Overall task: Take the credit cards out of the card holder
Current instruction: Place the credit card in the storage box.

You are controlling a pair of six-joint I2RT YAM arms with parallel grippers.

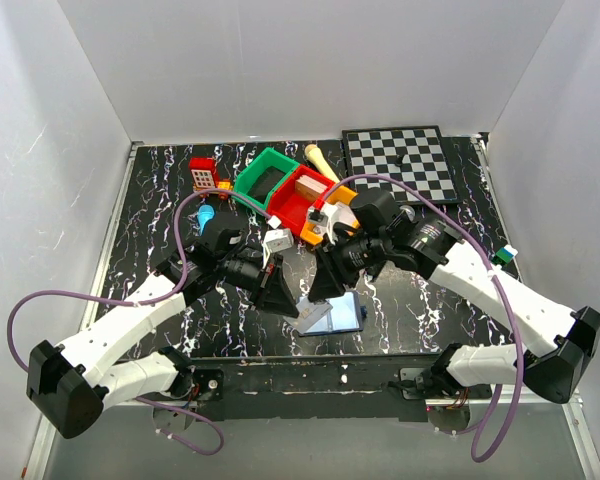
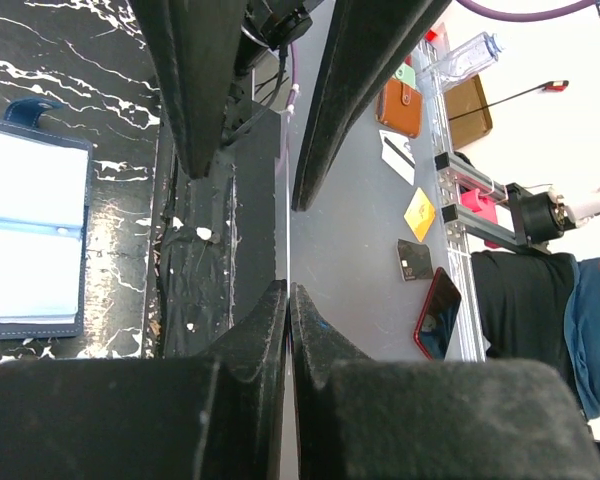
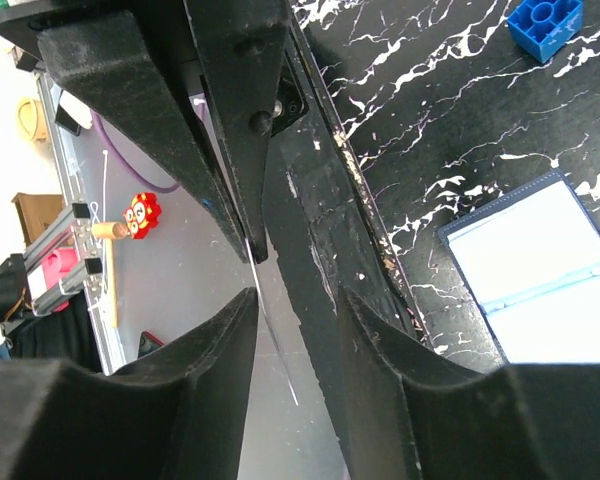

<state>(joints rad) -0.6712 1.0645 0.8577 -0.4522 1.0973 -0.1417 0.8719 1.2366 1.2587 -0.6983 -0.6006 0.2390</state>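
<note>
The card holder (image 1: pixel 345 312) lies open on the black marbled table, pale inner panels up; it also shows at the left edge of the left wrist view as the card holder (image 2: pixel 30 230) and at the right of the right wrist view as the card holder (image 3: pixel 540 275). My left gripper (image 2: pixel 289 290) is shut on a thin credit card (image 2: pixel 288 200), seen edge-on. In the top view that card (image 1: pixel 311 319) hangs beside the holder's left side. My right gripper (image 3: pixel 298 295) is open, its fingers on either side of the same card's edge (image 3: pixel 275 345), not touching it.
Behind the arms stand a green bin (image 1: pixel 265 180) and a red bin (image 1: pixel 298 200), with a chessboard (image 1: pixel 400 160) at the back right. A white box is fixed to the left arm. A blue block (image 3: pixel 545 22) sits on the table. The table's near edge runs just below the grippers.
</note>
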